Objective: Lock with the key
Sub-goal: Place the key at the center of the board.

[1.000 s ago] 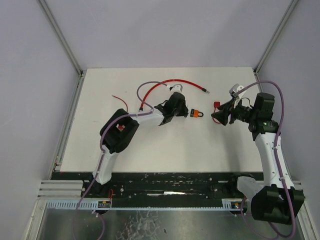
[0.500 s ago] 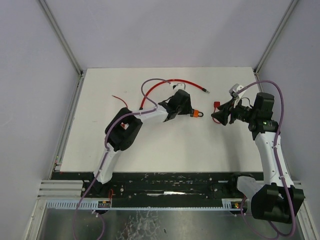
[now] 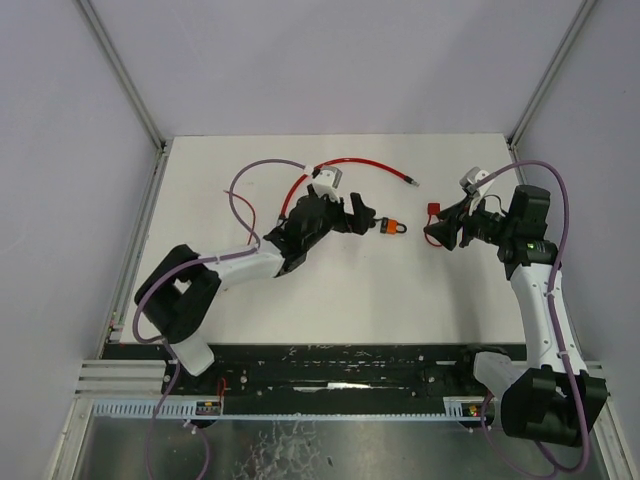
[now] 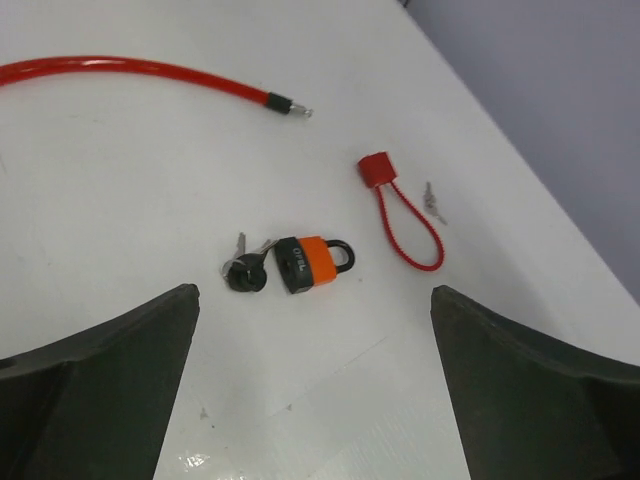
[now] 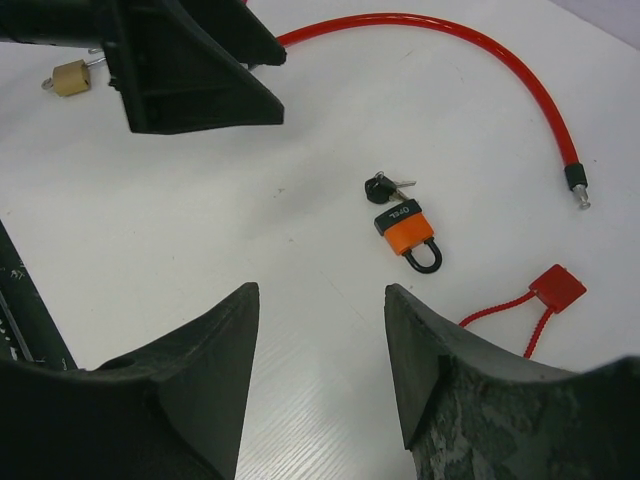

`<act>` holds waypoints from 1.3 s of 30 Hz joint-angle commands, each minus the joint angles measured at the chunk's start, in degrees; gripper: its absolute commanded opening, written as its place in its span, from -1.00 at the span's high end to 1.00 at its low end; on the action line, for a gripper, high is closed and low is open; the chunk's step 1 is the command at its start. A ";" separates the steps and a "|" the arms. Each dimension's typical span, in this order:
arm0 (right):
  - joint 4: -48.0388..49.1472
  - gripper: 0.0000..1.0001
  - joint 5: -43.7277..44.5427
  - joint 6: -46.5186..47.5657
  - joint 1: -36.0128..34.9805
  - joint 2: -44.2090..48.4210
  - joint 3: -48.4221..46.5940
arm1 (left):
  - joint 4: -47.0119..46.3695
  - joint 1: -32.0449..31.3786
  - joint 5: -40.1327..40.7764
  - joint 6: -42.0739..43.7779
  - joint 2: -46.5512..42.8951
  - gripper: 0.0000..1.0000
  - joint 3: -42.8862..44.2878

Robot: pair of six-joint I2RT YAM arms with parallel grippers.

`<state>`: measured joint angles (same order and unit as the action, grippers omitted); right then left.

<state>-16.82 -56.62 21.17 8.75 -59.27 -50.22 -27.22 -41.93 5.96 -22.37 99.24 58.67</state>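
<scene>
An orange padlock (image 3: pixel 396 225) (image 4: pixel 313 262) (image 5: pixel 407 228) with a black shackle lies flat on the white table. A black-headed key (image 4: pixel 245 272) (image 5: pixel 381 187) on a small ring lies against the lock's base. Whether its blade sits in the keyhole cannot be told. My left gripper (image 3: pixel 364 214) (image 4: pixel 312 292) is open just left of the lock and key, with nothing between its fingers. Right of the lock, my right gripper (image 3: pixel 437 232) (image 5: pixel 320 290) hovers, pointing at the lock. Its jaws stand partly apart and hold nothing.
A red cable (image 3: pixel 350 163) (image 4: pixel 130 68) (image 5: pixel 480 40) curves behind the lock. A red tag with a cord loop (image 3: pixel 433 212) (image 4: pixel 376 169) (image 5: pixel 557 285) lies near my right gripper, small keys (image 4: pixel 432 200) beside it. A brass padlock (image 5: pixel 70 77) sits past my left gripper.
My left gripper has gone from shut to wide open at the key. Its arm has folded back toward the left. The padlock and my right gripper have stayed put.
</scene>
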 commanded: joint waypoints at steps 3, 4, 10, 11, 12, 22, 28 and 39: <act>1.81 -0.19 -1.73 0.69 0.63 0.59 -0.02 | -20.07 4.04 -10.62 -1.94 -3.34 -1.00 -8.13; 1.79 -0.19 -1.74 0.68 0.65 0.64 0.02 | -19.77 4.82 -12.09 -3.69 -3.54 -1.00 -8.15; 1.78 -0.19 -1.91 0.75 0.65 0.72 -0.05 | -13.68 9.26 -15.70 -12.50 -4.84 -1.00 -7.95; 1.78 -0.19 -2.04 0.80 0.65 0.77 -0.08 | -12.01 10.18 -16.40 -13.87 -5.09 -0.99 -7.53; 1.71 -0.19 -2.05 0.79 0.64 0.78 -0.06 | -10.22 11.09 -17.50 -15.13 -5.15 -0.98 -7.00; 1.83 -0.19 -3.31 0.63 0.66 1.29 0.11 | 9.41 22.78 -22.58 -18.81 -9.25 -0.86 -4.65; 1.94 -0.19 -4.32 0.16 0.65 2.04 0.00 | 20.13 28.49 -22.64 -16.29 -13.71 -0.86 -4.43; 2.67 -0.18 -4.86 -0.04 0.65 2.78 0.55 | 48.09 29.90 -5.05 -2.43 -12.69 -0.85 7.63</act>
<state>-16.75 -59.66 21.21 9.13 -57.47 -49.93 8.36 -12.36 -7.49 -31.81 85.65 60.53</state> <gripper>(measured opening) 0.593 0.933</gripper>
